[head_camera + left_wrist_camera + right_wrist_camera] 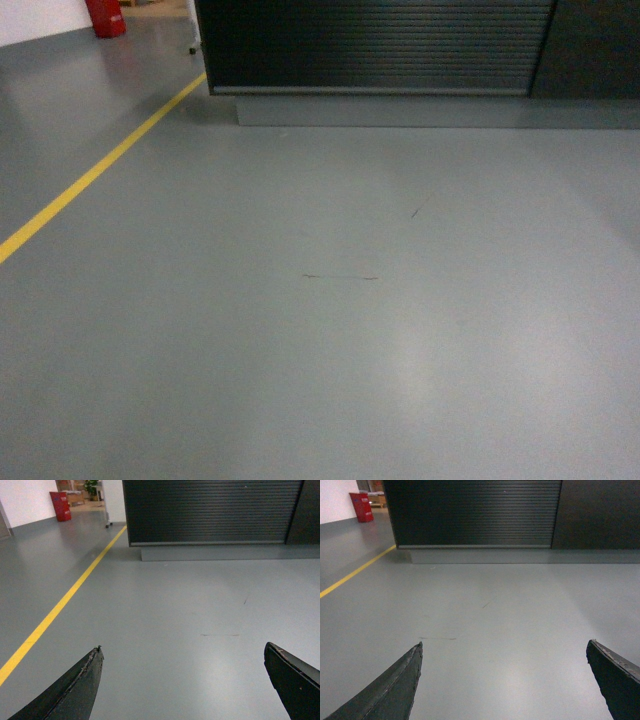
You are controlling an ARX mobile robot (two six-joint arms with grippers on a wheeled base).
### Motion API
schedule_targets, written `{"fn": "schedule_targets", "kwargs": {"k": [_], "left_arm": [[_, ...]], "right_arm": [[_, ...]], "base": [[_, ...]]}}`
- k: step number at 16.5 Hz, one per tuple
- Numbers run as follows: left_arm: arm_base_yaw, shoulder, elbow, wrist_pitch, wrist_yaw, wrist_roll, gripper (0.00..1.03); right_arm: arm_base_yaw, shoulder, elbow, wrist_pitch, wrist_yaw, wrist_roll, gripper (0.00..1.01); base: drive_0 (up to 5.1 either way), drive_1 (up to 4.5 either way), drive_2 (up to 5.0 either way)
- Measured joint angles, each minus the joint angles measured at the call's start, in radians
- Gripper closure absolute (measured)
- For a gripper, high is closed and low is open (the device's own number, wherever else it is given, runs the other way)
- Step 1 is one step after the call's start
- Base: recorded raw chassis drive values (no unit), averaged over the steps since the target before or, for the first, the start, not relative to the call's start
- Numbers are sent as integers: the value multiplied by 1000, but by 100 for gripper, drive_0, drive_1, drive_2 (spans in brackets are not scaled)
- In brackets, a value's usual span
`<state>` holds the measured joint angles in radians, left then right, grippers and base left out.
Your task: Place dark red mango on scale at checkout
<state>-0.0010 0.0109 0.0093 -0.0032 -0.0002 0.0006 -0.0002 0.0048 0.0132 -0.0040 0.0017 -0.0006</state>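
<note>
Both my grippers, left (182, 680) and right (502, 680), spread wide, holding nothing, low over grey floor (330, 330). Checkout (380, 45) ahead, well apart.

Smooth grey floor (330, 330) with a yellow painted line (95, 175); a black ribbed-front checkout counter (380, 45) stands on it.

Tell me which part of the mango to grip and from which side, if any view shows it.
No grip can be chosen, because no view shows the mango. Only the checkout's ribbed front shows, above the grey floor, and its top is out of frame. The left gripper and right gripper are both open and empty. Find the fruit first, since its shape and pose must decide.
</note>
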Motion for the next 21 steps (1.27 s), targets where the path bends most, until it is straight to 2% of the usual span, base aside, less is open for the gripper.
{"fn": "schedule_targets", "kwargs": {"k": [21], "left_arm": [[0,0,0,0,0,0,5]], "right_arm": [[0,0,0,0,0,0,3]], "base": [[0,0,0]]}}
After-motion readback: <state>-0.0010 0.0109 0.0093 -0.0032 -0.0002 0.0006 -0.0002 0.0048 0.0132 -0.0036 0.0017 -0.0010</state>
